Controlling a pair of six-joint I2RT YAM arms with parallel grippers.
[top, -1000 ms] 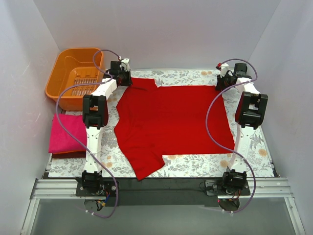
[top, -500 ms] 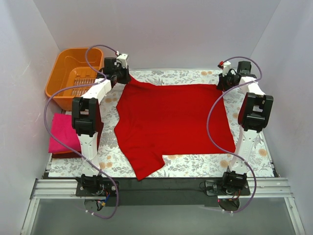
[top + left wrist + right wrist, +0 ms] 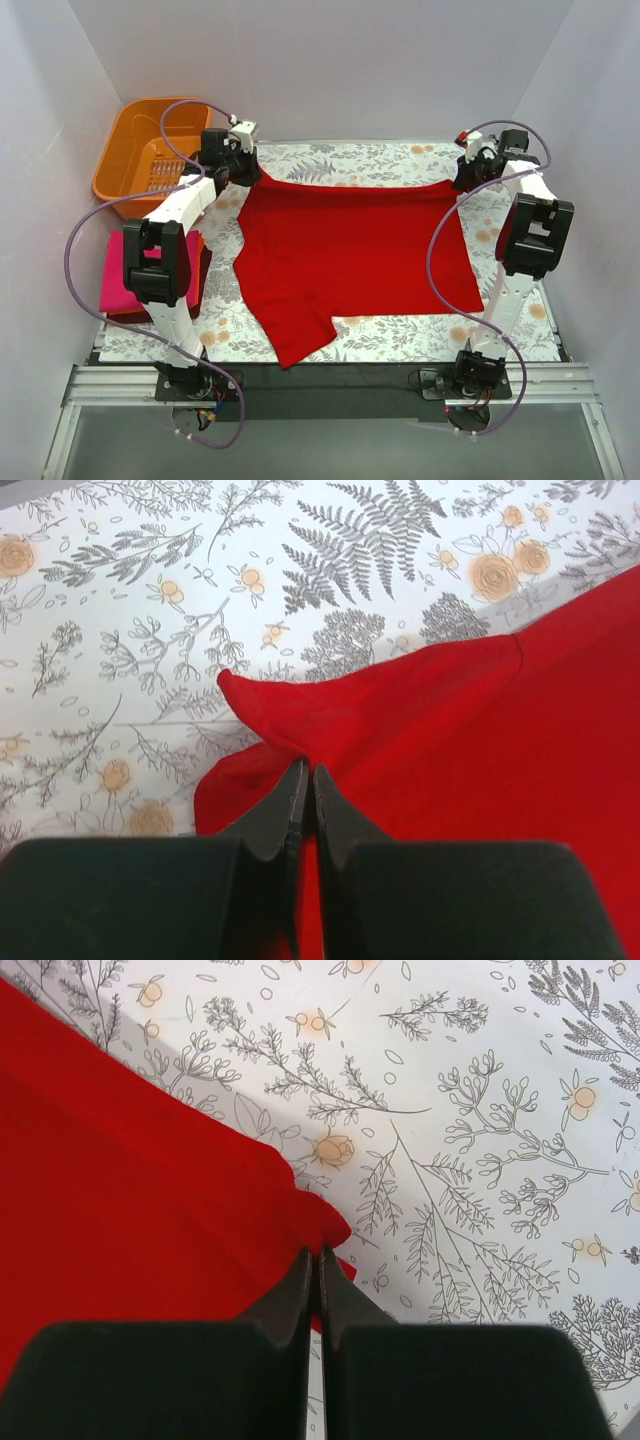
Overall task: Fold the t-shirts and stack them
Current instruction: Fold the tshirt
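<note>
A bright red t-shirt (image 3: 350,250) lies spread on the floral cloth, one sleeve pointing to the near edge. Its far edge is lifted between the two grippers. My left gripper (image 3: 248,172) is shut on the far left corner of the red t-shirt (image 3: 420,740), its tip (image 3: 305,775) pinching the cloth. My right gripper (image 3: 462,178) is shut on the far right corner of it (image 3: 130,1220), its tip (image 3: 314,1255) on the hem. A folded magenta-pink t-shirt (image 3: 122,275) lies on a dark red one at the left edge, partly behind the left arm.
An orange plastic slotted basket (image 3: 140,150) stands at the far left corner. The grey-and-orange floral cloth (image 3: 400,335) covers the table. White walls close in the left, right and back sides.
Both grippers have moved outward and lifted, holding the shirt's far corners. The far edge of the red t-shirt is now pulled taut and raised. The left arm has swung left.
</note>
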